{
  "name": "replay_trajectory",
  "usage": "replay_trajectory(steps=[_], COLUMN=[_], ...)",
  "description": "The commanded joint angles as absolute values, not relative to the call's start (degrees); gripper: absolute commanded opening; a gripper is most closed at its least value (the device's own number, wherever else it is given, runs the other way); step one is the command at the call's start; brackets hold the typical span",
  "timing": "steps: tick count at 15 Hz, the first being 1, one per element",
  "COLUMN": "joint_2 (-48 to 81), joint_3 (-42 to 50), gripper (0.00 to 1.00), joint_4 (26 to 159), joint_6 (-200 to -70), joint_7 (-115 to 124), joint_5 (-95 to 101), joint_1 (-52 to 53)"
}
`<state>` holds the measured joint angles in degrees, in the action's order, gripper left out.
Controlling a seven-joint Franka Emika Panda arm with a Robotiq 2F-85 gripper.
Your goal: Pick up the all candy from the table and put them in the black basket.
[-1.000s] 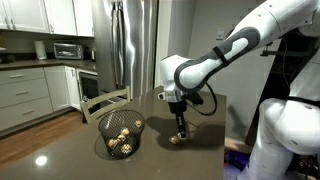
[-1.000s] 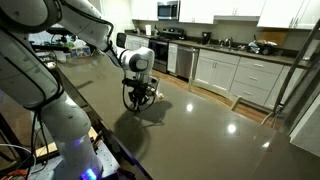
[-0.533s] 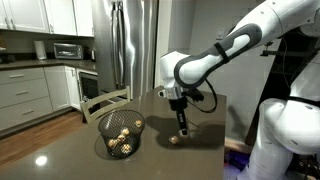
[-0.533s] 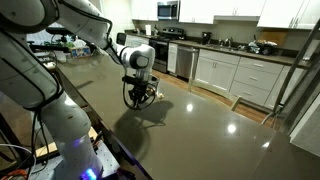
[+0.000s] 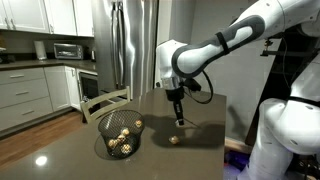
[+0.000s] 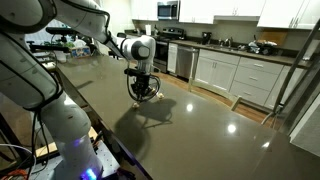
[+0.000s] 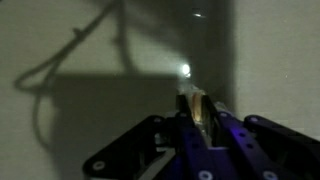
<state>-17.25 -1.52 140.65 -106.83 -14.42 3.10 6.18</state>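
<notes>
Gold candy [image 7: 201, 110] sat pinched in my nearly closed end effector [image 5: 180, 121] above the table [image 5: 205, 125]; a shallow grip could drop it short of the basket [image 5: 120, 135].

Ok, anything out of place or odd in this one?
One candy lies on the table behind the black basket and another beside it, apart from those inside it, with the gripper hanging above it, jaws nearly together. Nothing looks spilled or damaged.

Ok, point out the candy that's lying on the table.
The candy on the bare table under the gripper; another lies on the table behind the black basket, the rest sit in it, and another candy is pinched in the gripper.
</notes>
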Motion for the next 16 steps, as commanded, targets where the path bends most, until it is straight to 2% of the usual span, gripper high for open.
replay_trajectory(steps=[1,9,16], joint_2=[-17.2,-17.8,-20.1], joint_3=[-2.8,-5.1,-5.0], gripper=[0.08,0.08,0.08], joint_4=[137.5,133.9,134.7], joint_6=[-105.0,-107.3,-116.3], joint_7=[-14.7,-15.0,-16.4], joint_5=[4.5,4.5,2.7], joint_1=[6.4,7.8,9.3])
